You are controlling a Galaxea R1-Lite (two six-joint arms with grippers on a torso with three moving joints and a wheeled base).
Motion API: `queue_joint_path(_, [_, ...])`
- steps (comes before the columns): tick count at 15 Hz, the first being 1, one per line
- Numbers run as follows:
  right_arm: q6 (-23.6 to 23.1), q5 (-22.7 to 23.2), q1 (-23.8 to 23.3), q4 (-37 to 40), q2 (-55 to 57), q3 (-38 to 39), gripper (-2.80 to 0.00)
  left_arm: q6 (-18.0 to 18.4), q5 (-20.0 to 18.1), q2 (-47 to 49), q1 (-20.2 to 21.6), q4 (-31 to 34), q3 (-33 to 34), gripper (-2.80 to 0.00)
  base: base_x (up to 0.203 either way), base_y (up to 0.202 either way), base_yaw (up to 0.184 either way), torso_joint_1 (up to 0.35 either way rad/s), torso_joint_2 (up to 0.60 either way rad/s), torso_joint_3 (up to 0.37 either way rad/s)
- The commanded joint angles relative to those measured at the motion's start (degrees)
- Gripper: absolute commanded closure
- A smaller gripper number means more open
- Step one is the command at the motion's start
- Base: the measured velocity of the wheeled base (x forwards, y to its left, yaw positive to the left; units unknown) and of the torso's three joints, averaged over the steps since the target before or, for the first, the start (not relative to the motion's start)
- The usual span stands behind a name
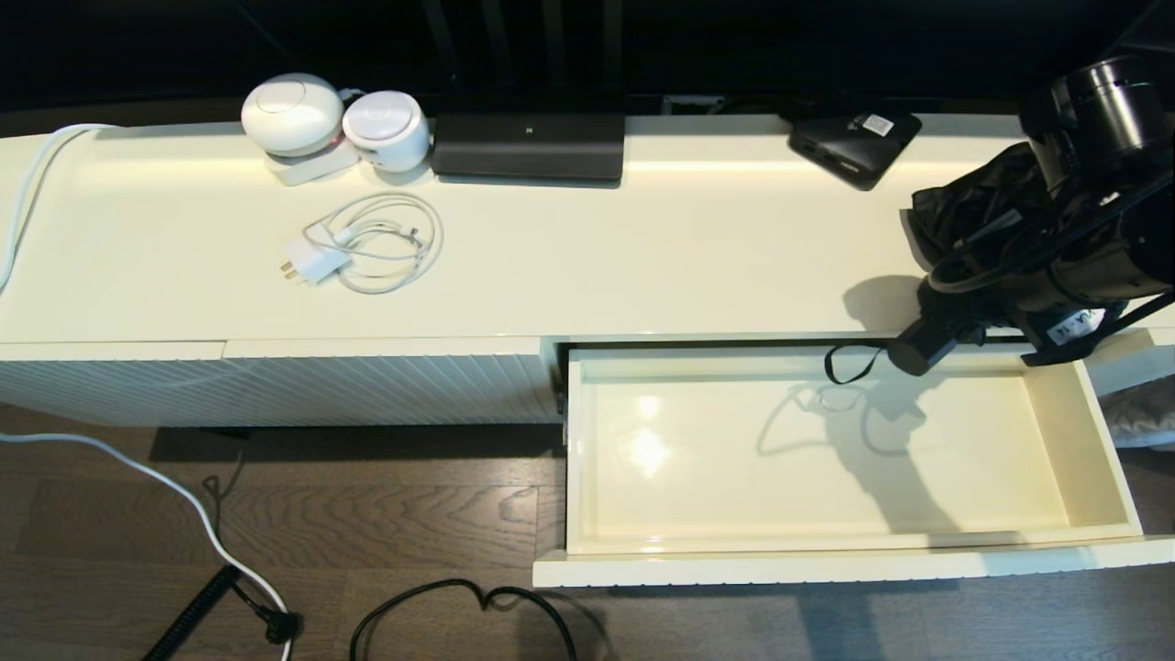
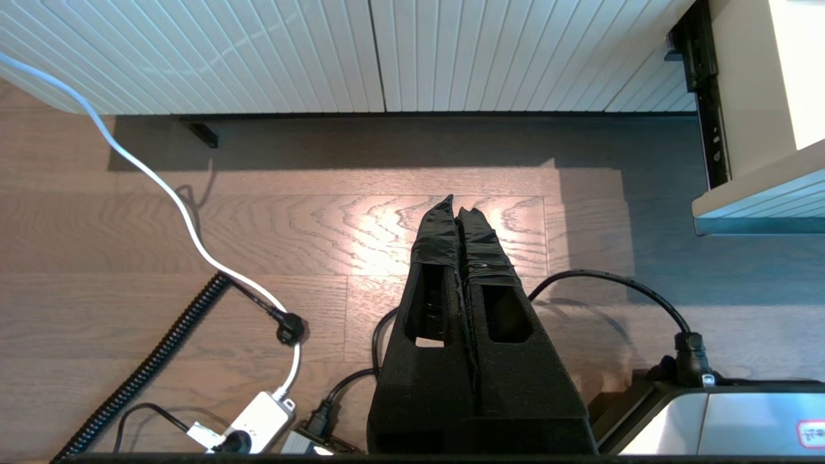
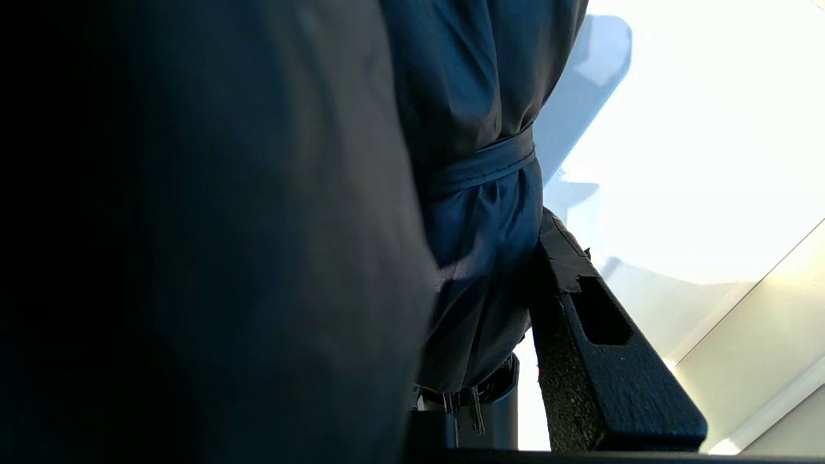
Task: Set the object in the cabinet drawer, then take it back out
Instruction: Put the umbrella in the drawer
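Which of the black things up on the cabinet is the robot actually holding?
The folding umbrella at the right end, clamped in the right gripper above the open drawer. The flat black box and wide black device sit untouched.

The cabinet drawer point(image 1: 1097, 459) is standing pulled out with its whole floor bare, leaving open room from above. At its back right corner the right tool point(image 1: 987, 275) is gripping the folding umbrella point(image 1: 964, 220), crowding that end, its handle hanging over the rim. The small black box point(image 1: 854, 142) is sitting near the worktop's back edge.
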Motion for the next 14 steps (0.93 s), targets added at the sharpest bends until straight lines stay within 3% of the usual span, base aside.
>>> queue_joint_path(1, [0.41, -0.05, 0.22, 0.61, -0.32, -0.01, 0.0, -0.02, 0.01, -0.13, 0.01, -0.02, 0.01, 0.0, 0.0, 0.0, 0.0, 0.0, 0.0, 0.0])
queue_joint_path(8, [1.0, -0.44, 2.39, 2.78, -5.71, -1.62, 0.0, -0.02, 0.01, -0.06, 0.01, -0.02, 0.01, 0.0, 0.0, 0.0, 0.0, 0.0, 0.0, 0.0])
queue_joint_path(14, [4.17, -1.61, 3.44, 15.72, -7.96, -1.5, 0.0, -0.02, 0.01, -0.06, 0.01, -0.02, 0.01, 0.0, 0.0, 0.0, 0.0, 0.0, 0.0, 0.0])
